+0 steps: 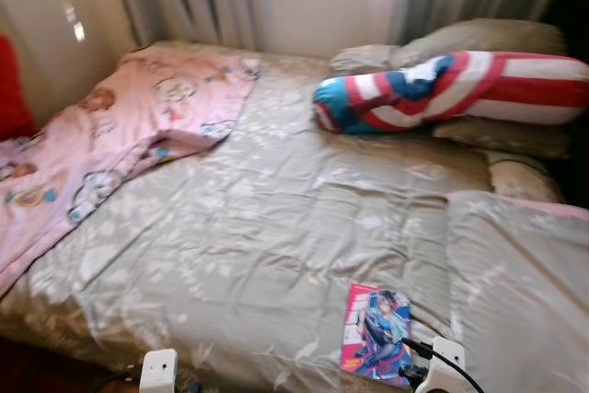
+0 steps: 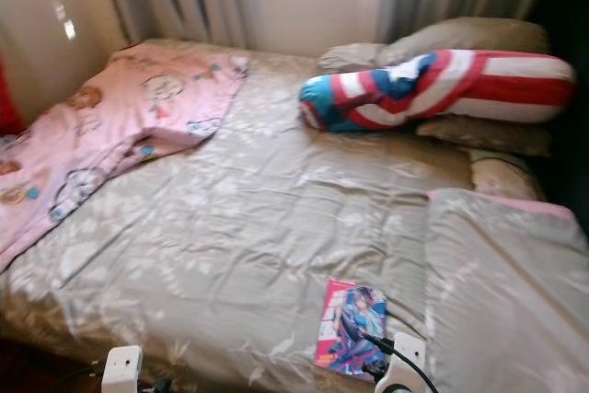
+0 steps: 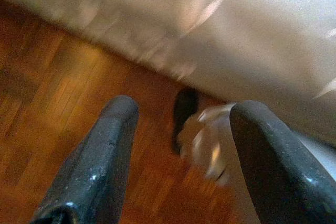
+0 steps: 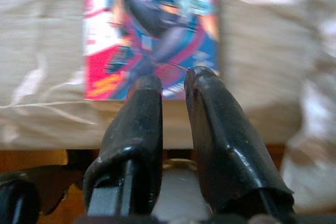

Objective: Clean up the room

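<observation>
Bed [image 1: 276, 218]: beige cover, its broad middle bare.
Comic book [image 1: 375, 332]: flat by the bed's near edge, toward the right.
Right tool [image 4: 173, 80]: fingers nearly together, holding nothing, tips just short of the book's near edge.
Left tool [image 3: 184, 129]: fingers wide apart, high over the wood floor [image 3: 52, 108] beside the bed's edge.
Pink blanket [image 1: 101, 144]: spread along the left side.
Striped bolster [image 1: 451, 89]: against the pillows at far right.

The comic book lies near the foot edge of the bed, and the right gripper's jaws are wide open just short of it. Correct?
Not quite: the right gripper has its jaws nearly shut, as the right wrist view shows. The comic book does lie near the bed edge.
</observation>
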Available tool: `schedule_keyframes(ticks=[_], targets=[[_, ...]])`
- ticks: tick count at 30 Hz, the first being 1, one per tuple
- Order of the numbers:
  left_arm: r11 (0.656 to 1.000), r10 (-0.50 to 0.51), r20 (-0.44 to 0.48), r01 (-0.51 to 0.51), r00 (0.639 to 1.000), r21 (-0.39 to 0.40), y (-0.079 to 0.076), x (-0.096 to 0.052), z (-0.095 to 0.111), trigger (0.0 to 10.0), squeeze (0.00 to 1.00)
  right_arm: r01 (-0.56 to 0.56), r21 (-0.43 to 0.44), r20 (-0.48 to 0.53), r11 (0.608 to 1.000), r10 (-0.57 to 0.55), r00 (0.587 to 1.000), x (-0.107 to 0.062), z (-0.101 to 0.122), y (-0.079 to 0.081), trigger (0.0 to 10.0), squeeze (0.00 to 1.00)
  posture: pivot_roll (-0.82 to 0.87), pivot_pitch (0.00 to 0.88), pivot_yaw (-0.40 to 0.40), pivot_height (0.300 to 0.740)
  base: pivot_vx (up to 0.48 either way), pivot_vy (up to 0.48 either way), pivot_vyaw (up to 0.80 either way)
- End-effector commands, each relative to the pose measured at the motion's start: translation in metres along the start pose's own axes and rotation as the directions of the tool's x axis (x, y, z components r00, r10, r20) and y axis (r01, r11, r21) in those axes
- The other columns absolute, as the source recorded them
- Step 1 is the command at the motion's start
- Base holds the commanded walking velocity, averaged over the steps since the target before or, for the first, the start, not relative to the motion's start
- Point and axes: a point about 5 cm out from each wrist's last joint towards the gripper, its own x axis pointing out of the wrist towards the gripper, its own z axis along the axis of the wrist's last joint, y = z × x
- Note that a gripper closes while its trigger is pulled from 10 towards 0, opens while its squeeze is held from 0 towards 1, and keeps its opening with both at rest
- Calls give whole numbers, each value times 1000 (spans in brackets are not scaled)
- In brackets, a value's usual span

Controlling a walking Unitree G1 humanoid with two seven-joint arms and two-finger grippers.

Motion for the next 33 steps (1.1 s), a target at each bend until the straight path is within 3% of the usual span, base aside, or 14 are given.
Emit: schedule_keyframes(ticks=[1,12,33], targets=[[1000,14,-41,-14,999,-2,4,-3,-10,10000,0,2,-1,-29,1000,-2,1000,-2,-8,-3,10000,0,104,83,-21,740,0,0,0],[1000,14,-72,-14,997,-2,5,-5,-18,10000,0,-5,-2,-47,1000,5,999,-2,-13,-1,10000,0,109,98,-27,740,0,0,0],[1000,3,-72,-2,997,19,5,-4,-15,10000,0,-18,-19,-65,1000,17,998,-3,-16,1,10000,0,116,105,-24,740,0,313,0]])
